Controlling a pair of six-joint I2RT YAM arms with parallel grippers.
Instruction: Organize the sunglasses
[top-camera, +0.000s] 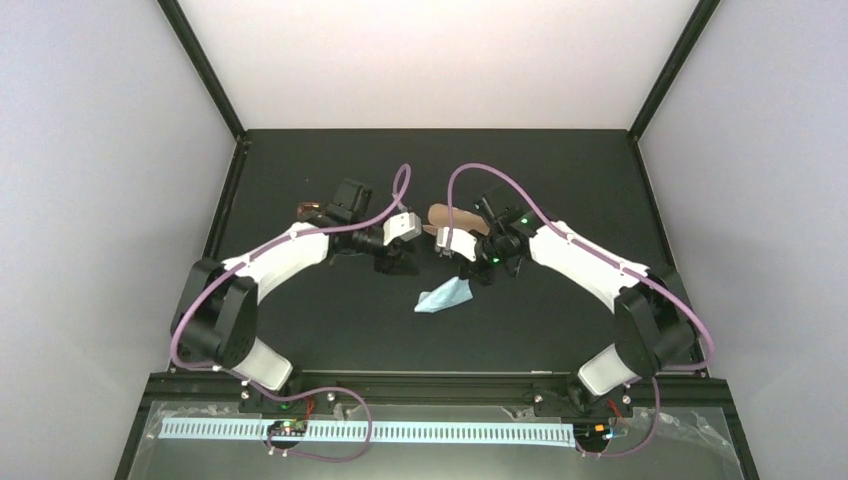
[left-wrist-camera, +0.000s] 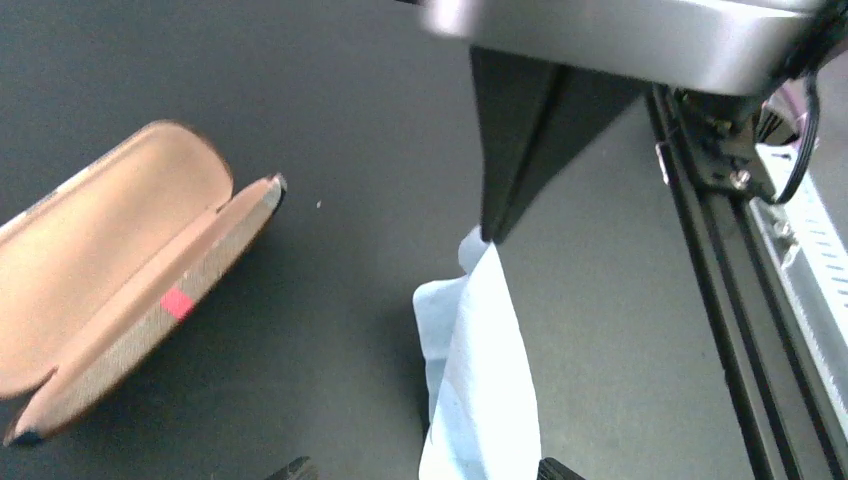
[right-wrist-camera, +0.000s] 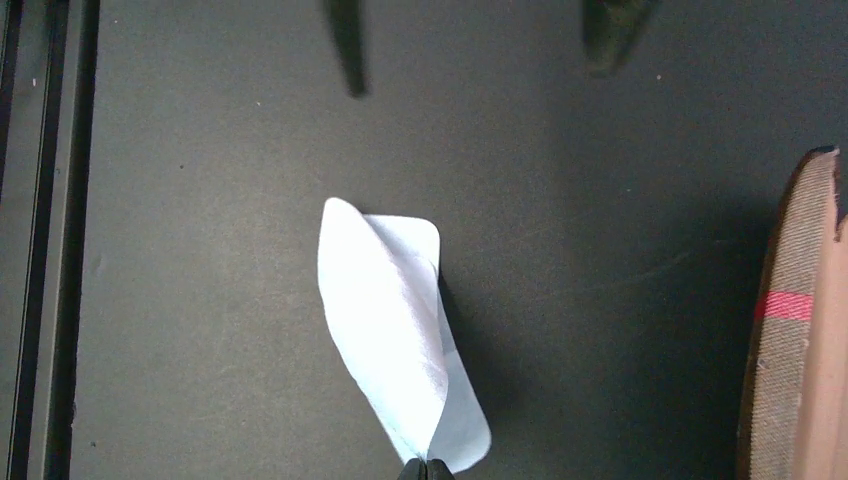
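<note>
The sunglasses are mostly hidden; only a reddish-brown bit (top-camera: 307, 210) shows behind the left wrist. My right gripper (right-wrist-camera: 425, 470) is shut on a corner of the light-blue cloth (right-wrist-camera: 395, 330), which curls away from it over the mat. The cloth also shows in the top view (top-camera: 445, 296). My left gripper (left-wrist-camera: 425, 470) is open, with the cloth (left-wrist-camera: 480, 380) lying between its fingertips and not gripped. The open brown case (left-wrist-camera: 110, 260), tan inside, lies to its left. In the top view, both grippers, left (top-camera: 398, 265) and right (top-camera: 470, 272), meet near the table's centre.
The case (top-camera: 452, 217) lies just behind the right gripper, and its striped edge (right-wrist-camera: 795, 330) fills the right side of the right wrist view. The black rail (left-wrist-camera: 740, 330) of the table's near edge runs past the cloth.
</note>
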